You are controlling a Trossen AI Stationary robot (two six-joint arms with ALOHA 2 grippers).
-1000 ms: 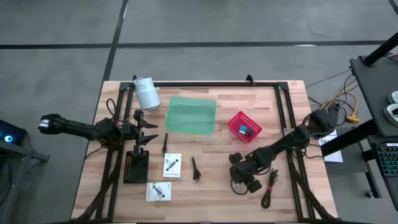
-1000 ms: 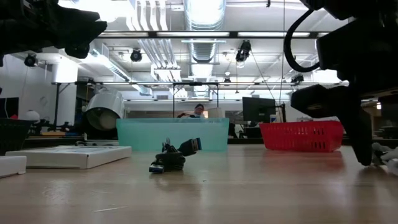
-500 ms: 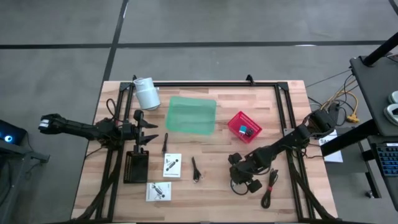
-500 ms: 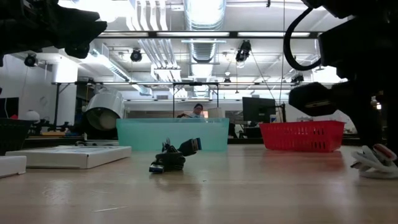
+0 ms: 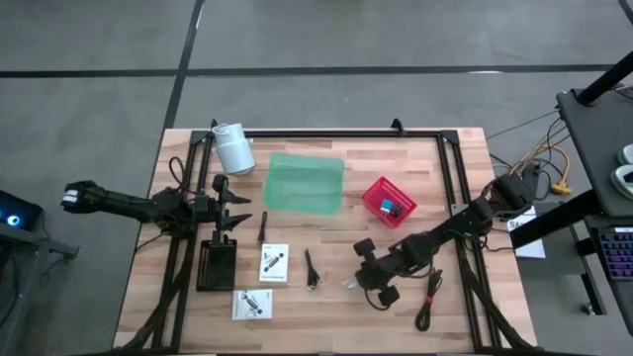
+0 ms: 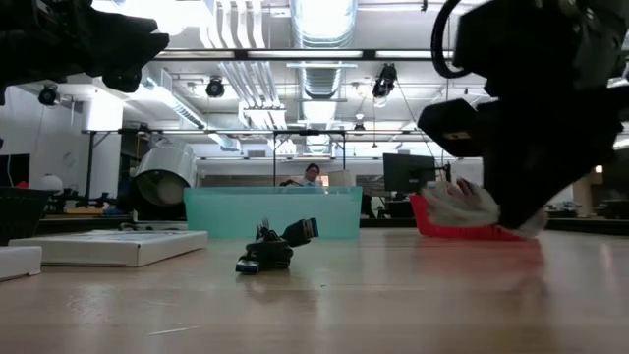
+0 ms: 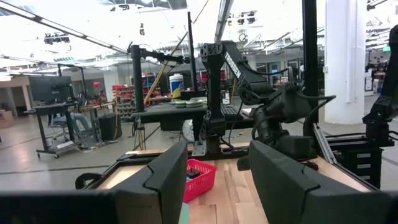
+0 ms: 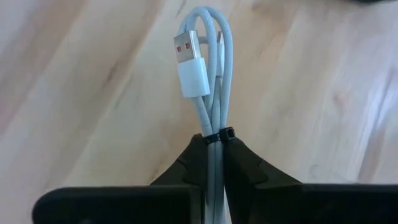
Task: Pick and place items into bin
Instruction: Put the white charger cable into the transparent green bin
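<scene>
Silver-white braided cable (image 8: 208,93), bundled with a small black tie and ending in a white USB plug, is clamped between the two dark fingers (image 8: 186,168) of the right tool (image 8: 213,163), as shown in the right wrist view; bare wood is seen behind it. In the high view the right tool (image 5: 368,280) is placed over the light wooden desk (image 5: 326,316), near its front right part, with a pale end of the cable (image 5: 348,285) showing just beside it. In the low view the bundle (image 6: 470,205) is seen held clear of the desk surface, in front of the small red mesh basket (image 6: 432,218).

A coiled black cable (image 5: 430,297) lies on the desk just beside the right arm. The translucent green rectangular bin (image 5: 304,182) stands in the middle of the desk toward the back, with the red basket (image 5: 388,201) near it to the right; a small blue item is seen inside the basket. Two white printed packets (image 5: 273,263) (image 5: 251,305) and thin bundled black cables (image 5: 310,269) lie in front of the bin.

The left tool (image 5: 229,206) waits at the left side of the desk, its fingers (image 7: 163,180) held apart with nothing between them
</scene>
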